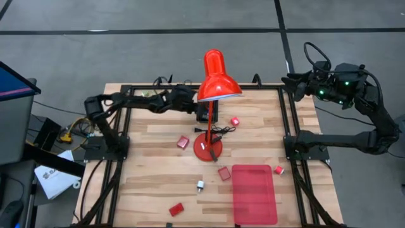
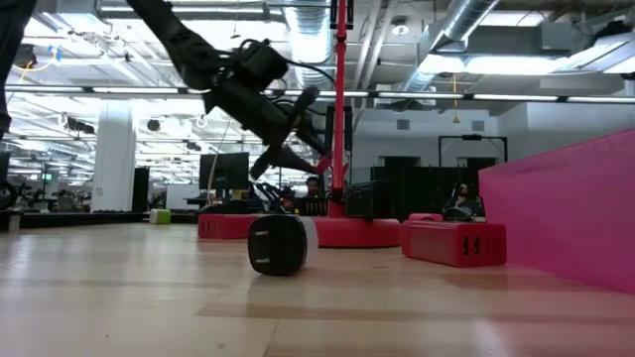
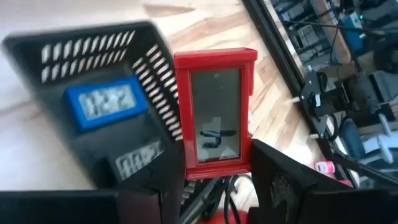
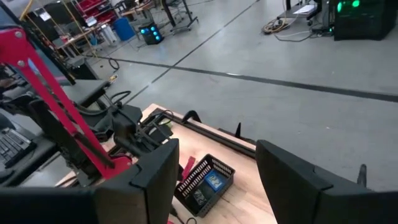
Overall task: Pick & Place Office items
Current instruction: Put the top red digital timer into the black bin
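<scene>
My left gripper [image 3: 214, 180] reaches from the table's left to a spot behind the lamp shade [image 1: 217, 79] and is shut on a red block with a grey window [image 3: 214, 112]. Below it sits a black mesh basket [image 3: 99, 106] holding a blue piece [image 3: 102, 102] and a black piece [image 3: 140, 165]. More red blocks lie flat on the table [image 1: 183, 142], [image 1: 235, 121], [image 1: 224, 173], [image 1: 278, 170], [image 1: 176, 209]. A white-silver piece [image 1: 200, 185] lies there too. My right gripper [image 4: 214, 168] is open and raised off the table's far right corner [image 1: 292, 82]. My left gripper pinches the red block between its two fingers at the end nearest the wrist [image 3: 214, 169]. The rest of the block sticks out forward past the fingertips [image 3: 273, 168]. The block is lifted clear, above the basket's edge.
The tall red lamp stands mid-table on its round base [image 1: 207, 149], and its shade hides part of the basket. A flat red tray [image 1: 254, 193] lies near the table's near right. In the low view a black-and-white piece [image 2: 281, 243] sits close by. Black frame rails [image 1: 288, 126] line both sides.
</scene>
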`<action>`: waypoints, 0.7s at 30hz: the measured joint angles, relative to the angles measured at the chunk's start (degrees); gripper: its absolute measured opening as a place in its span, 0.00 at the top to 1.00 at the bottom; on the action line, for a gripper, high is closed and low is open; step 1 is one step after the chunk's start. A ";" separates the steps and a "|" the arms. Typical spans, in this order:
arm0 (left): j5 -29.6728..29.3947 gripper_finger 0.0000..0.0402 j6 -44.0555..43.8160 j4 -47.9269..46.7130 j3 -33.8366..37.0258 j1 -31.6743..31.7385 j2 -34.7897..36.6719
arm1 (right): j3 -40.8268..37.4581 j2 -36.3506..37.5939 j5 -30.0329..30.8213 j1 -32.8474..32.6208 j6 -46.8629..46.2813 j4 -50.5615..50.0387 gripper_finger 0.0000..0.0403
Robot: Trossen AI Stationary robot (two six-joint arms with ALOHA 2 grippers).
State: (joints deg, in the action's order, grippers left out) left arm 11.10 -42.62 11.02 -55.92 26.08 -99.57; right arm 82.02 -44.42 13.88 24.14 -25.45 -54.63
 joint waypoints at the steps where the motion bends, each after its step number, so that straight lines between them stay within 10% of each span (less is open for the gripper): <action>1: -0.14 0.61 0.98 -0.73 -1.20 0.09 -0.64 | 0.00 -0.01 0.18 -0.01 -0.08 0.00 0.49; 21: -2.59 0.49 14.79 -12.74 -6.82 2.12 -0.74 | 0.00 -0.07 1.88 -0.02 0.37 -0.20 0.49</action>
State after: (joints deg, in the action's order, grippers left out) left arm 8.51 -27.84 -1.72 -62.74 28.21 -100.31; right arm 82.02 -44.49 15.76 24.12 -25.08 -54.83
